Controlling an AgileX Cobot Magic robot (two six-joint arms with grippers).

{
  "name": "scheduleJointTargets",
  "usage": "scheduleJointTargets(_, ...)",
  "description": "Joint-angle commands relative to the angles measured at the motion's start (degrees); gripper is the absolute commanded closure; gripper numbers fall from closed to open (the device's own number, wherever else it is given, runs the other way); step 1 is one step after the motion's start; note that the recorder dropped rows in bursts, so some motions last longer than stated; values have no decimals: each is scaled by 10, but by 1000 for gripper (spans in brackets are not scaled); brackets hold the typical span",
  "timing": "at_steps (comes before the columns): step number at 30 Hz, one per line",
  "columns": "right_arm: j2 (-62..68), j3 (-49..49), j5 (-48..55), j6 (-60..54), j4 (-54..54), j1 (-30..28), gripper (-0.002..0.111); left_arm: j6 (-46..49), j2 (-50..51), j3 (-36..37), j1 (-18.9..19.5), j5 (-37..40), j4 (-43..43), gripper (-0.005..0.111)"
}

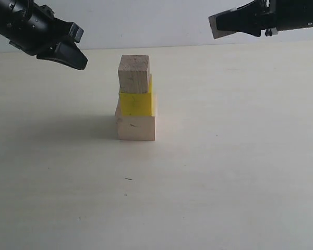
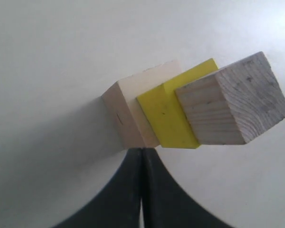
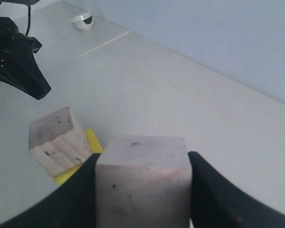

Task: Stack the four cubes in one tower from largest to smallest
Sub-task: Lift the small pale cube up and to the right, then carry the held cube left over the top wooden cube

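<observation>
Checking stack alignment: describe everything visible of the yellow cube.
The yellow cube is bright, plain-faced and sharp-edged. It sits level as the second tier, resting on the large wooden cube and carrying the medium wooden cube, which sits toward its left in the exterior view. Nothing else touches it.

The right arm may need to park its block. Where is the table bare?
The table is bare right of the stack, left of it toward the left gripper, and across the whole front. Only the centre is taken: large wooden cube, yellow cube, medium wooden cube, stacked. The right gripper holds the small wooden cube.
</observation>
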Motion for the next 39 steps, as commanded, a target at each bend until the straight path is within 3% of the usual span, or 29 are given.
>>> scheduleJointTargets(1,-4,18,12,-81,27,-3,108,3,-5,1,1,4,-8,107)
scheduleJointTargets(6,-4,19,12,-99,44,27,108,5,-5,1,1,5,-8,107)
scheduleJointTargets(17,-4,18,12,-169,92,169,108,5,-5,1,1,2,-8,107)
scheduleJointTargets(29,21,31,12,-194,176,170,108,5,-5,1,1,25,-9,107)
scheduleJointTargets(39,21,52,12,-211,179,197,108,5,-5,1,1,7,-9,107)
